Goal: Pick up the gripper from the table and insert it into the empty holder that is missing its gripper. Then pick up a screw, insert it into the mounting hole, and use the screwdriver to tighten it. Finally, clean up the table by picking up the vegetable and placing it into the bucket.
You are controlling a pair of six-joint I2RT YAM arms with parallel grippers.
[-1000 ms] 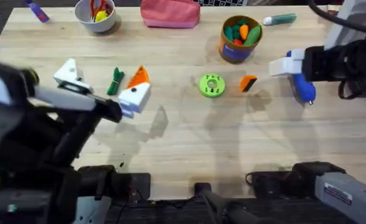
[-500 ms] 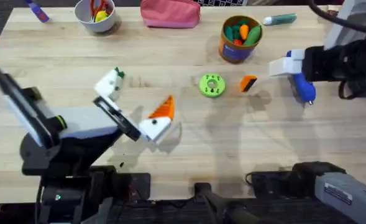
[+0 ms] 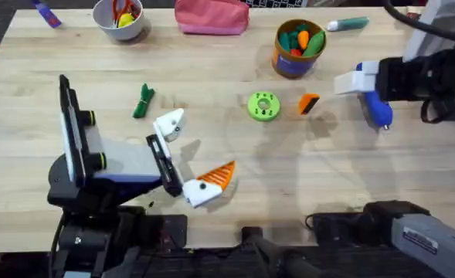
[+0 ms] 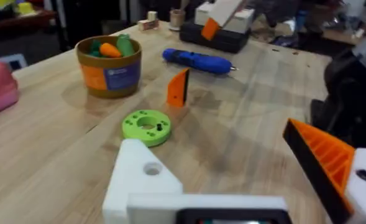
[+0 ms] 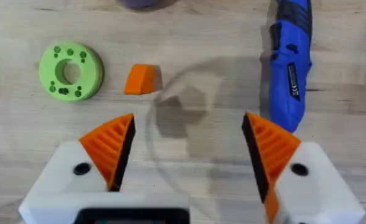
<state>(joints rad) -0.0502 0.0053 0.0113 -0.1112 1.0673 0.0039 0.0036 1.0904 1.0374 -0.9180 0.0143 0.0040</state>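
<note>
2 sets of fingers spread wide, grasping nothing: left gripper [image 3: 190, 157] missing 1 orange pad, right gripper [image 5: 186, 152] above the screwdriver [image 5: 288, 59].

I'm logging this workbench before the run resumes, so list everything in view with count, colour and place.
gripper pad: 1, orange, right of the disc
disc: 1, green, table middle
screwdriver: 1, blue, right side
vegetable: 1, dark green, left of middle
bucket: 1, brown-orange, far side, holding toy vegetables
bowl: 1, white, far left
pouch: 1, pink, far edge
marker: 1, teal, far right
left gripper: open, one white finger lacks its orange pad
right gripper: open, above the screwdriver
</note>
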